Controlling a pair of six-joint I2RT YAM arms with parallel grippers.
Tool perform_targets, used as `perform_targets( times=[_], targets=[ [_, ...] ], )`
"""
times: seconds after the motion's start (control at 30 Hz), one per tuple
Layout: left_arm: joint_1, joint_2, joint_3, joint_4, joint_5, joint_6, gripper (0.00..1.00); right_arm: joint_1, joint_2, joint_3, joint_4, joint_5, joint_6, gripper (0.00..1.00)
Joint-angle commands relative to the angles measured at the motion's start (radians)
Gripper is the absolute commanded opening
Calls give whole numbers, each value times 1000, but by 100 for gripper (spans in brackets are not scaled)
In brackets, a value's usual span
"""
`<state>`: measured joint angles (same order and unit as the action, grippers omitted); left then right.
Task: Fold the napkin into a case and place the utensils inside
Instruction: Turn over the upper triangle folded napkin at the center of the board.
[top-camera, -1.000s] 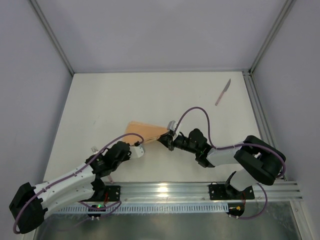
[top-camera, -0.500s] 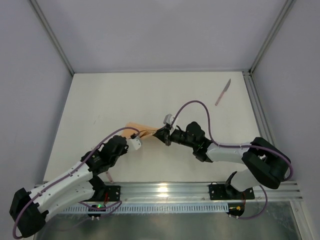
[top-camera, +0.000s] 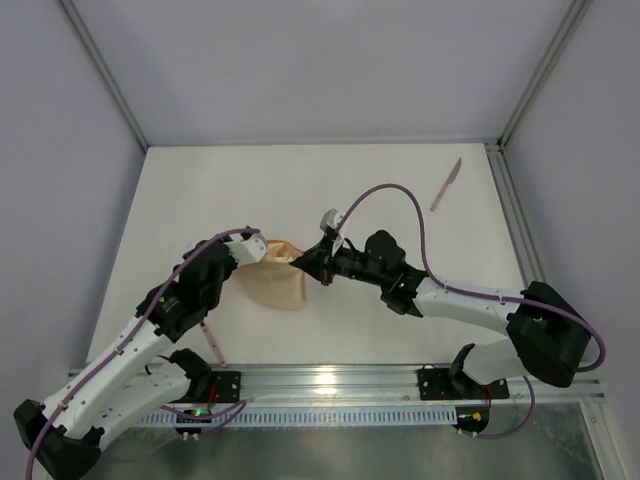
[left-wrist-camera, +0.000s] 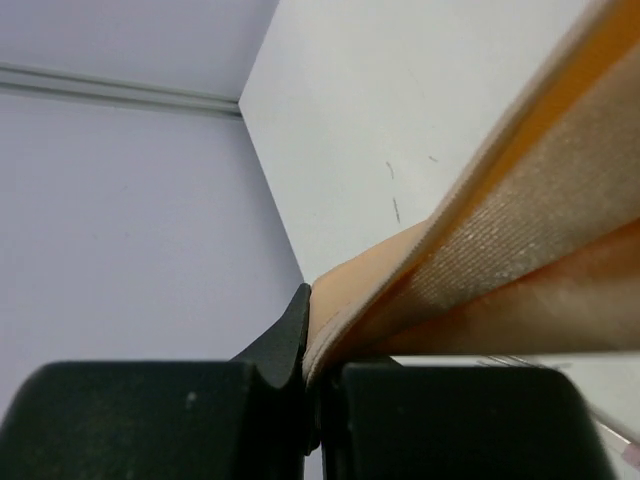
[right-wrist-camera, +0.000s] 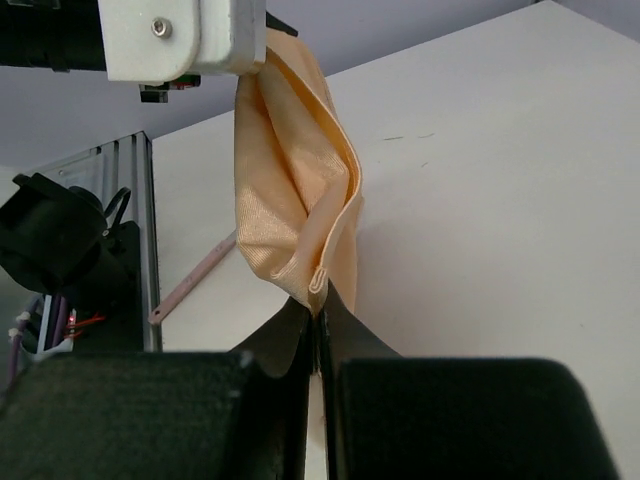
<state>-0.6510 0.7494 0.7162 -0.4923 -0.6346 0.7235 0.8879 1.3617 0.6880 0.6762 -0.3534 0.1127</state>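
The peach-orange napkin (top-camera: 279, 283) hangs lifted between both grippers over the table's middle. My left gripper (top-camera: 258, 251) is shut on its left corner; the cloth (left-wrist-camera: 480, 270) runs across the right side of the left wrist view. My right gripper (top-camera: 300, 260) is shut on the other corner, and the cloth (right-wrist-camera: 300, 190) hangs folded in the right wrist view. The pale knife (top-camera: 446, 184) lies at the far right of the table. The pink fork (top-camera: 210, 340) lies near the front left, partly under the left arm; its handle shows in the right wrist view (right-wrist-camera: 195, 280).
A metal rail (top-camera: 400, 385) runs along the table's near edge. Frame posts (top-camera: 105, 80) and grey walls enclose the white table (top-camera: 330, 200). The right arm's purple cable (top-camera: 400, 200) loops above the table.
Both grippers have risen and moved away from the near edge, lifting the napkin off the table. It lay partly on the table a second ago and now droops between them.
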Motion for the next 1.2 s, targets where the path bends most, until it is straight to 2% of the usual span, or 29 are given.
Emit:
perform_targets(
  times=[0.0, 0.2, 0.4, 0.5, 0.8, 0.87, 1.0, 1.17],
  targets=[
    [30, -15, 52, -11, -59, 93, 0, 31, 14, 31, 22, 30, 137, 4],
    [60, -21, 97, -51, -100, 154, 0, 97, 141, 80, 149, 36, 338, 4],
    [94, -39, 101, -46, -166, 251, 0, 135, 329, 206, 243, 30, 536, 4],
    [111, -47, 118, -28, -206, 307, 0, 163, 384, 223, 318, 74, 597, 4],
    [114, 11, 230, 8, -224, 410, 0, 229, 433, 347, 339, 96, 703, 4],
    [114, 33, 243, 15, -214, 418, 0, 235, 436, 341, 370, 112, 763, 4],
    [114, 88, 207, 47, -153, 435, 0, 232, 447, 221, 491, 189, 878, 4],
    [116, 238, 158, 127, -45, 415, 0, 201, 478, 113, 568, 244, 1013, 4]
  ],
)
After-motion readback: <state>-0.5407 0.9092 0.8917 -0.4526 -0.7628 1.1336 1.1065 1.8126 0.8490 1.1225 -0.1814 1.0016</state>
